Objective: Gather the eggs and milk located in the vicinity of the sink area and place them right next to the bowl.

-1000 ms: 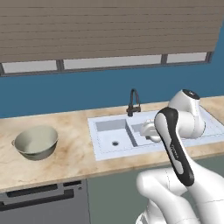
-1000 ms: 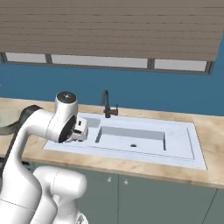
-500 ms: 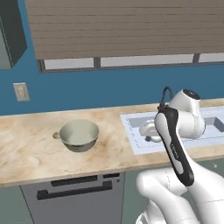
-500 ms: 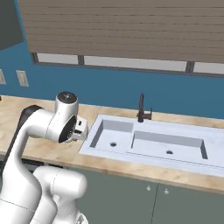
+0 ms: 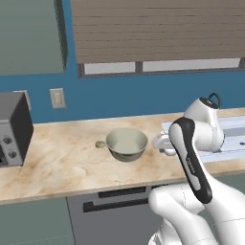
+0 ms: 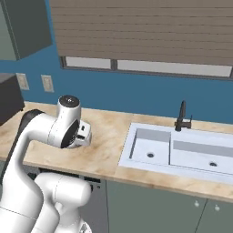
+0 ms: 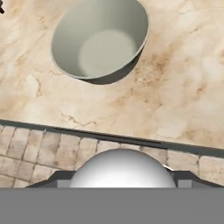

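Round deep grey-green bowl [image 5: 126, 143] [image 7: 99, 39] with a pale inside, upright on the beige marbled counter [image 5: 62, 162], set back from the front edge. A small greyish oval object [image 5: 100, 143] lies just beside it at 9 o'clock. The gripper [image 5: 161, 142] hangs near the bowl at 3 o'clock; whether its jaws are parted cannot be told. Bare counter surrounds the bowl; the white double-basin sink [image 6: 173, 154] is well apart.

Marbled beige counter [image 5: 67, 162] running left to right over grey-green cabinets [image 6: 150, 205]. Dark dishwasher panel [image 5: 115, 203] below the near edge. Grey toaster oven [image 5: 12, 129] far left on the counter. Blue wall [image 5: 124, 95] behind, with two pale outlets [image 6: 47, 83]. Closed slatted blinds [image 6: 145, 34] over the window. Upper cabinet [image 5: 31, 36] at top left. Tiled floor [image 7: 39, 151] beyond the counter edge.
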